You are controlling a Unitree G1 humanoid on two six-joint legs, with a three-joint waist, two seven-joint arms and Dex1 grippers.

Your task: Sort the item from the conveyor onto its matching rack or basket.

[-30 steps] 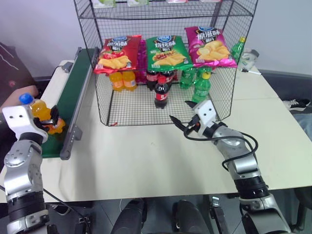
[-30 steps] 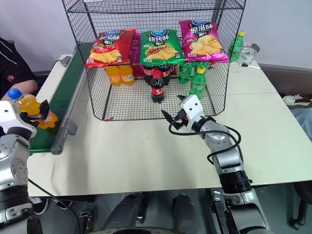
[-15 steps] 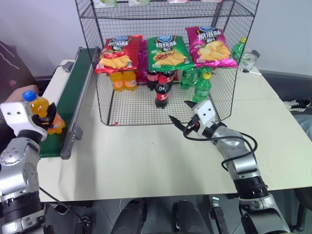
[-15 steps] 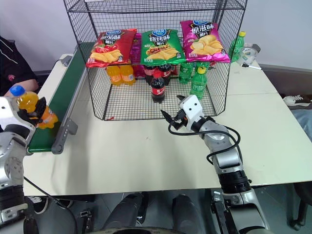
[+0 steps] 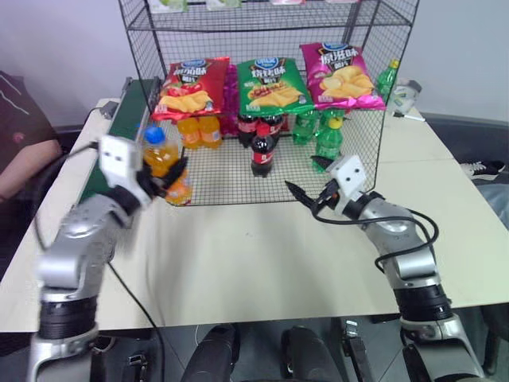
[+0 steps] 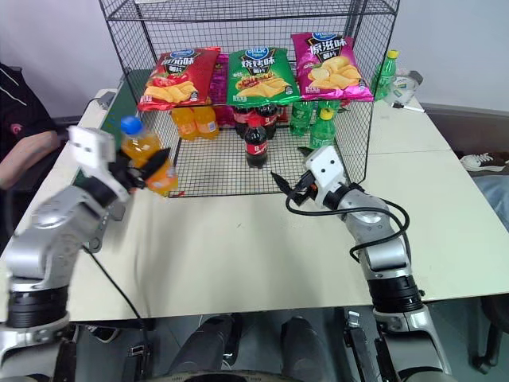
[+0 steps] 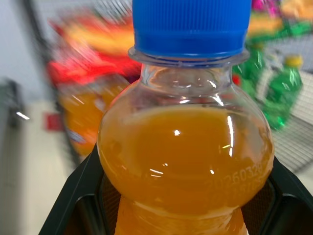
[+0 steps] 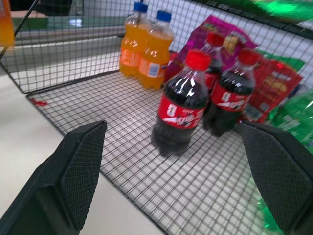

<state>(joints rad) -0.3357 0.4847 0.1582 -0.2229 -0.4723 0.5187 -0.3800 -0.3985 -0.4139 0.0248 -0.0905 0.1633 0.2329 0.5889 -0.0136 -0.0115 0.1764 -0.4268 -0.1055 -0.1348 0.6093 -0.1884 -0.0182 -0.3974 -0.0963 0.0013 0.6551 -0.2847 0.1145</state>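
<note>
The item, a small bottle of orange soda with a blue cap [image 5: 162, 159], hangs upright above the table at the front left corner of the black wire rack [image 5: 374, 151]. My left gripper [image 5: 169, 180] is shut on its lower body. In the left wrist view the bottle [image 7: 183, 156] stands between the black fingers [image 7: 73, 196]. The dark-green conveyor [image 5: 126, 119] runs along the table's left side, behind the left arm. My right gripper [image 5: 305, 178] stands open and holds nothing, level at the rack's front right, its fingers [image 8: 78, 171] facing the cola bottles.
On the rack's floor stand two orange bottles [image 5: 199, 131], cola bottles [image 5: 262, 151] and green bottles [image 5: 330, 139]. Crisp bags [image 5: 274, 83] hang above them. A person's arm [image 5: 24, 151] rests at the far left. Another green bottle [image 5: 387, 78] stands behind the rack.
My left gripper has carried the orange bottle rightward, from above the conveyor to the rack's front left corner. The right gripper has stayed about where it was.
</note>
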